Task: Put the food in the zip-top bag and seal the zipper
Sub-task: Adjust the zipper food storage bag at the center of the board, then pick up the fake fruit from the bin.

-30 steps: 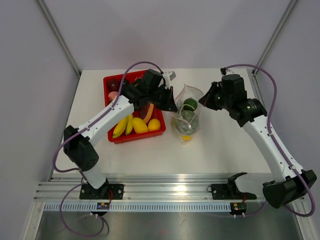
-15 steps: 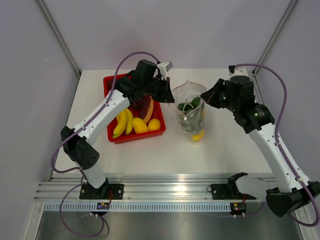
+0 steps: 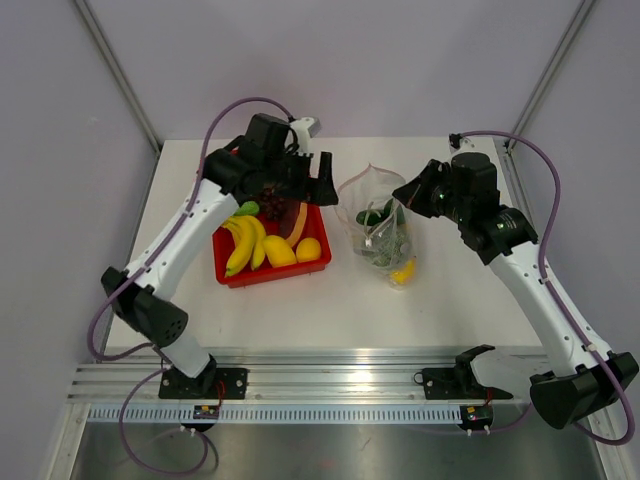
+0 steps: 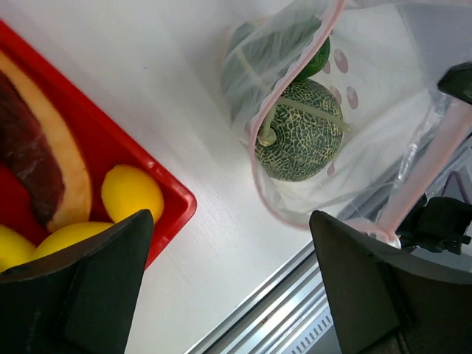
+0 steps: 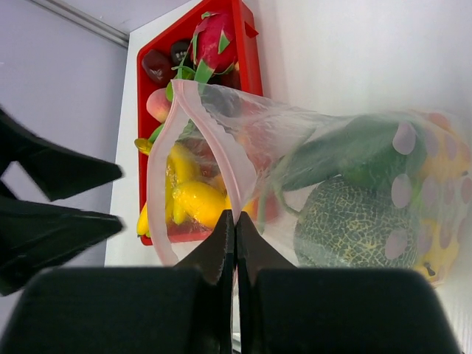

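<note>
The zip-top bag hangs open-mouthed on the table right of the tray. My right gripper is shut on its mouth edge, pinching the pink zipper. Inside lie the netted melon, a green piece and a yellow piece. My left gripper stands wide open above the tray's right edge, holding nothing, apart from the bag. More food sits in the tray: bananas and lemons.
The red tray stands left of the bag and also holds a cut fruit slice, dark grapes and a dragon fruit. A metal rail runs along the near table edge.
My left gripper has let go of the bag's mouth, opened wide and drawn back left over the tray. The bag now hangs from the right gripper alone.
</note>
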Controlling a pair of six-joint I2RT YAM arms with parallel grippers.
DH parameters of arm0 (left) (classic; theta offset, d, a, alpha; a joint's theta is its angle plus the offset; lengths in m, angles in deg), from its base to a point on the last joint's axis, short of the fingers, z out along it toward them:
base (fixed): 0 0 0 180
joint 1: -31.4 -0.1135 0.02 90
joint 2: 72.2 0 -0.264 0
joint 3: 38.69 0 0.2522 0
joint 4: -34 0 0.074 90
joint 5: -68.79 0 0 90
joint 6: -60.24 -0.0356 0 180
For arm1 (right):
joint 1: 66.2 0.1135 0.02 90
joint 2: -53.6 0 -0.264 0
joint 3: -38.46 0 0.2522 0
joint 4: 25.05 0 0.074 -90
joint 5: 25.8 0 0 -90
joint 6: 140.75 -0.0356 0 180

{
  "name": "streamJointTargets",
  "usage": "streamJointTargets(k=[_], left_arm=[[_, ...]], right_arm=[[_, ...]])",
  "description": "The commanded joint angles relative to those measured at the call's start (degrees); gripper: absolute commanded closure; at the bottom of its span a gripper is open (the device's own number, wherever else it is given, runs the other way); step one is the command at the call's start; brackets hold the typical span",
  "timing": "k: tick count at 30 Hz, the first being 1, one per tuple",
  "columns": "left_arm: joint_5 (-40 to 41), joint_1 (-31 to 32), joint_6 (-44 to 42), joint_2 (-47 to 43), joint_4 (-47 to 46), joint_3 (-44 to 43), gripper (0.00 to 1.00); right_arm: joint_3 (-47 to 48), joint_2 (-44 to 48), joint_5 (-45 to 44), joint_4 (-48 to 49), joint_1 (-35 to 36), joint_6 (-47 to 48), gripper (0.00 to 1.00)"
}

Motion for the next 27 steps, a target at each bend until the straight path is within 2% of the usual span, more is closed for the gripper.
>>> streamJointTargets(k=[1, 3, 4, 5, 8, 12, 13, 19, 27], left_arm=[[2.9, -4.0, 1.0, -11.4, -3.1, 2.9, 0.10], [5.6, -7.3, 3.3, -15.3, -5.2, 8.5, 0.12], [7.9, -7.9, 4.5, -16.2, -5.5, 10.4, 0.17], [13.3, -8.4, 5.7, -16.8, -5.6, 14.0, 0.19], [20.1, -8.4, 10.8, -16.7, -5.8, 20.6, 0.21], [28.3, -5.8, 20.3, -15.5, -11.2, 29.8, 0.23], [32.7, -4.1, 21.6, -14.7, -11.1, 30.6, 0.23], [40.3, -0.9, 29.0, -8.4, -10.1, 32.9, 0.23], [43.5, 0.5, 34.8, -3.3, -9.8, 32.6, 0.22]], right_arm=[[0.3, 0.4, 1.6, 4.3, 0.0, -0.6, 1.00], [0.3, 0.5, 1.8, 4.3, 0.1, -0.5, 1.00], [0.3, 0.6, 1.9, 4.5, 0.0, -0.5, 1.00], [0.2, 0.7, 2.0, 4.5, 0.0, -0.5, 1.00], [0.2, 0.5, 2.1, 4.8, 0.0, -0.6, 1.00], [0.2, -0.3, 2.9, 5.4, 0.0, -0.9, 1.00], [0.3, -0.4, 3.0, 5.3, 0.0, -1.0, 1.00], [0.6, -0.6, 3.0, 4.7, 0.0, -0.5, 1.00], [1.6, -0.9, 3.7, 3.5, 0.0, 0.2, 1.00]])
